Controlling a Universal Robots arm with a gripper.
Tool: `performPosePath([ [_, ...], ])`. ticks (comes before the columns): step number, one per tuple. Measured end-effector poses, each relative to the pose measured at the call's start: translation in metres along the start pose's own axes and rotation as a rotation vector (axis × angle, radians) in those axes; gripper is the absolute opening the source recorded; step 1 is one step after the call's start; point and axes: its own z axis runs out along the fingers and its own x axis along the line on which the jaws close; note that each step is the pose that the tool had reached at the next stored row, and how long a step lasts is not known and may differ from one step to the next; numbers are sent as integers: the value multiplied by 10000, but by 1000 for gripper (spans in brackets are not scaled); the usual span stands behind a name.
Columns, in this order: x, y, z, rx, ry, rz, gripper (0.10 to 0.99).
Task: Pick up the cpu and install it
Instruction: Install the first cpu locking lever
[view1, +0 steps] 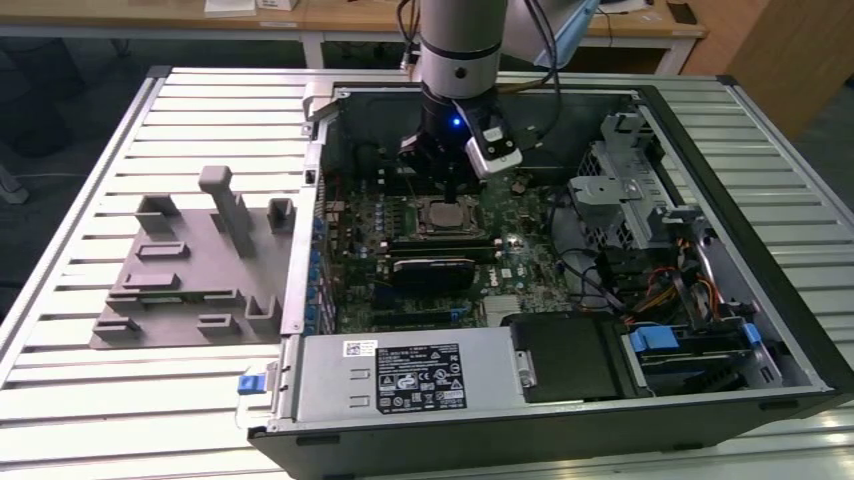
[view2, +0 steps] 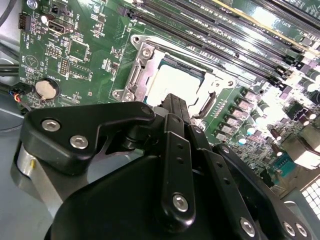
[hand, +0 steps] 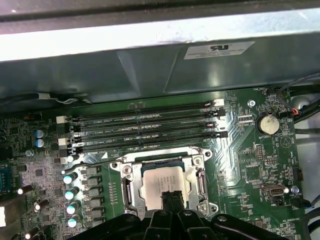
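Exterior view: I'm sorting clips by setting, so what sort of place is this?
Probably a robotics lab bench: an opened computer case lies on a slatted metal table beside a grey plastic fixture, wooden desks behind.

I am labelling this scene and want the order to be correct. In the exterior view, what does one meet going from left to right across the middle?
Grey plastic fixture → cpu, lying in the socket on the green board → metal drive cage.
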Motion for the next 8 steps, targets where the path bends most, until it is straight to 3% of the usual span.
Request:
performPosePath([
  [8,97,-12,-4,-2,0,0,106],
])
